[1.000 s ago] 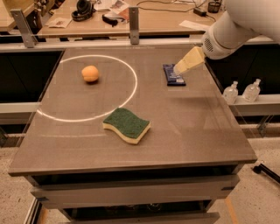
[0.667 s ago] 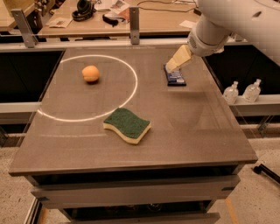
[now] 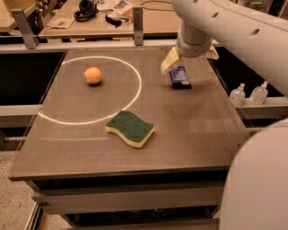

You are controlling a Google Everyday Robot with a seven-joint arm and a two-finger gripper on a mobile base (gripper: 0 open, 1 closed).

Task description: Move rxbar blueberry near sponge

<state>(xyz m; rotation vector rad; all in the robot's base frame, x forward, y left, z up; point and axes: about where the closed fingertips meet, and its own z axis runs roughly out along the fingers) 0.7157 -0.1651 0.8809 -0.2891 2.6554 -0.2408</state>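
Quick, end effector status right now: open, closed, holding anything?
The end effector is open and holds nothing. It sits just over the far end of the rxbar blueberry, which lies flat on the table.

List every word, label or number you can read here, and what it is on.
rxbar blueberry: pale print on the wrapper, too blurred to read.
Papers on the back bench: too small to read.
No text here can be read. The claw, open, hangs just above the bar's far end.
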